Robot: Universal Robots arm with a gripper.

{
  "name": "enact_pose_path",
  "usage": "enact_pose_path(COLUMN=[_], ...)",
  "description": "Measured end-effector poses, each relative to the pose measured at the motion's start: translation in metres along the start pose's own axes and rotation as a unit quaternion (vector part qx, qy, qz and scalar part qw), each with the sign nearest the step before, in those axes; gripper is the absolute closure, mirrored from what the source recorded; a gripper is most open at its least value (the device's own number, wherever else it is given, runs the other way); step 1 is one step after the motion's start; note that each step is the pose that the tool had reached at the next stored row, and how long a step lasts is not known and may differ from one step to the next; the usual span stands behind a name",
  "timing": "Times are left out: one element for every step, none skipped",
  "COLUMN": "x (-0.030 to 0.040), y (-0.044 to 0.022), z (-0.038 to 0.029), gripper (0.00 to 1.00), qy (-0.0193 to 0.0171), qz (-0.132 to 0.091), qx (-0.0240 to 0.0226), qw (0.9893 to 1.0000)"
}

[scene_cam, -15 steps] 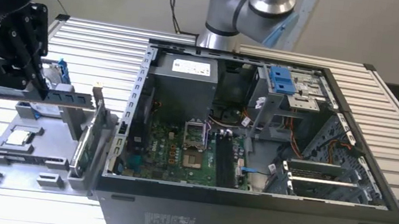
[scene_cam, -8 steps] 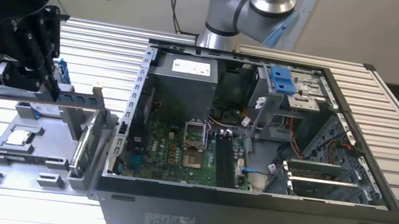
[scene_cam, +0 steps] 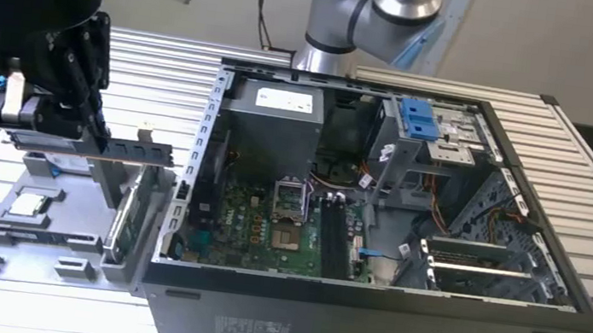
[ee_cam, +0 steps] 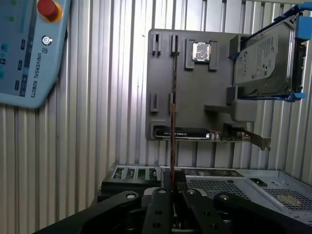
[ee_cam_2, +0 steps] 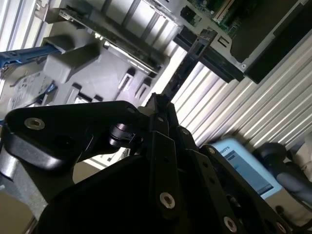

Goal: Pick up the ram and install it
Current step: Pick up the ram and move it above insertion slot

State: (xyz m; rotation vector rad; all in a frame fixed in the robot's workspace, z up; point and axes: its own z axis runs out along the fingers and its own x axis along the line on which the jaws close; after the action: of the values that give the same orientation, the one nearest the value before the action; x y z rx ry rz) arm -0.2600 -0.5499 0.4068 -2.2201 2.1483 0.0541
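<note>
The ram (scene_cam: 135,153) is a thin dark stick held level in my gripper (scene_cam: 80,136), which is shut on it near its middle. It hangs above the grey parts holder (scene_cam: 1,231) at the exterior view's left, just outside the open computer case (scene_cam: 369,314). The first wrist view has the ram (ee_cam: 173,112) edge-on, rising from my gripper (ee_cam: 173,187). In the second wrist view the ram (ee_cam_2: 183,70) sticks out from my gripper (ee_cam_2: 161,105) toward the case wall. The motherboard's dark memory slots (scene_cam: 334,233) lie inside the case.
On the holder sit a silver hard drive with blue rails (ee_cam: 265,53), a small square chip (ee_cam: 201,51) and a card with a metal bracket (ee_cam: 234,139). A teach pendant (ee_cam: 24,48) lies on the slatted table. The arm's base (scene_cam: 368,12) stands behind the case.
</note>
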Motion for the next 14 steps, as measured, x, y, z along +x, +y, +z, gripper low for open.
enact_pose_path(x=[0.0001,0.0001,0.0002,0.0002,0.0003,0.0003,0.0004,0.0004,0.0005,0.0005,0.0006,0.0007,0.0007,0.0008], y=[-0.0019,-0.0036,-0.0053,-0.0070,-0.0086,-0.0101,-0.0116,-0.0132,-0.0146,-0.0161,-0.0180,-0.0197,-0.0216,-0.0234], z=[0.0000,0.0000,0.0000,0.0000,0.0001,0.0001,0.0001,0.0001,0.0001,0.0001,0.0001,0.0002,0.0002,0.0003], gripper=[0.85,0.85,0.85,0.85,0.85,0.85,0.85,0.85,0.85,0.85,0.85,0.85,0.85,0.85], qy=[0.0000,0.0000,0.0001,0.0000,0.0000,0.0000,0.0000,0.0000,0.0000,0.0000,0.0000,0.0000,0.0000,0.0000], qz=[0.000,0.000,0.000,0.000,0.000,0.000,0.000,0.000,0.000,0.000,0.000,0.000,0.000,0.000], qx=[0.0000,0.0000,0.0000,0.0000,0.0000,0.0000,0.0000,0.0000,0.0000,0.0000,0.0000,0.0000,0.0000,0.0000], qw=[1.0000,1.0000,1.0000,1.0000,1.0000,1.0000,1.0000,1.0000,1.0000,1.0000,1.0000,1.0000,1.0000,1.0000])
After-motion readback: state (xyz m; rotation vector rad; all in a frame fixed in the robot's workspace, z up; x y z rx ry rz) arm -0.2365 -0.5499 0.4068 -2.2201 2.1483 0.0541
